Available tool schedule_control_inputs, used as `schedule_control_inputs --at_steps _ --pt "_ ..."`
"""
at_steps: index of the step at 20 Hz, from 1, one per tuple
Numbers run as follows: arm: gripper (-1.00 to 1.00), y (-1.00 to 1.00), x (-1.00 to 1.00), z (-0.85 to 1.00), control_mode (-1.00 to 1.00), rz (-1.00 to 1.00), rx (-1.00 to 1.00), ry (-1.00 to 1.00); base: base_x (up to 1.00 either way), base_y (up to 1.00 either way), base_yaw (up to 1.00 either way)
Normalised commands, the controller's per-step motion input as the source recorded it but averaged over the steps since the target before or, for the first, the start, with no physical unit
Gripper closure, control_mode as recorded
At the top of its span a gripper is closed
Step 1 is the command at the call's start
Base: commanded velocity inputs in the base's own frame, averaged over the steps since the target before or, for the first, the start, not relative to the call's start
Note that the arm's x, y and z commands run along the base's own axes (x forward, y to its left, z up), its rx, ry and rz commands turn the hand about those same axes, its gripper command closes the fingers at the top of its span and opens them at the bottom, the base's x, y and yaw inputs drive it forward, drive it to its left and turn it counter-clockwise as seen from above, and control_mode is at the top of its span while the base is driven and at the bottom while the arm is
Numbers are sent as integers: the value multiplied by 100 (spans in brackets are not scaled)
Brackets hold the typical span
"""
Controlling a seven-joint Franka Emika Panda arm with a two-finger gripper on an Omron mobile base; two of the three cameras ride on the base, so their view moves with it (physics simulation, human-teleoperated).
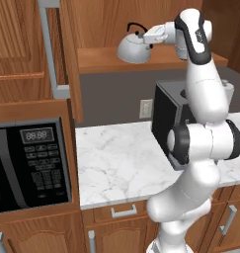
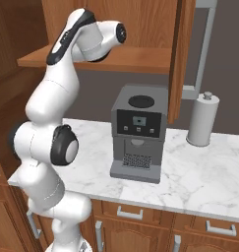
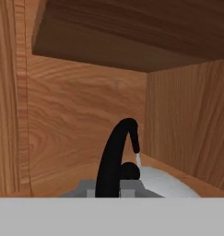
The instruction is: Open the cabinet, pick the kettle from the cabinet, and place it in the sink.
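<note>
The cabinet (image 1: 52, 54) stands open, its reddish-brown door swung out with the long grey bar handle facing forward. Inside, just off the lower shelf, the kettle hangs tilted from the pincer, a squat silver-white dome with a thin black arched handle. The pincer (image 1: 152, 36) is holding the kettle at its upper right side, level with the handle and lid. In the hand view the black arch rises right at the bottom centre with the lid knob just behind it, and the fingers straddle the handle, clenched on it from both sides.

The step in hand looks like the lift out of the cabinet. To do it well, the pincer should stay firmly closed on the thin bar of the arch while the dome hangs beneath. Loosening the grip would let the smooth round body swing and tilt further. The withdrawal should be straight back out of the wooden box, clear of the shelf edge and the open door.

Below, the white marble surface (image 1: 116, 158) looks glossy and veined. On it stand a boxy black coffee machine (image 2: 138, 133) and an upright paper towel roll (image 2: 203, 119).
</note>
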Motion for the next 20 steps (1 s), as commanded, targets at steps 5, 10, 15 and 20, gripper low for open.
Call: schedule_control_inputs --at_steps 5,10,15,20 --pt "100 -1 -42 4 -100 -1 0 0 0 0 0" --pt "100 -3 -43 4 -100 -2 0 0 0 0 0" --pt "100 -5 -44 1 -100 -1 0 0 0 0 0" --pt "100 -8 -49 0 -100 0 0 0 0 0 0"
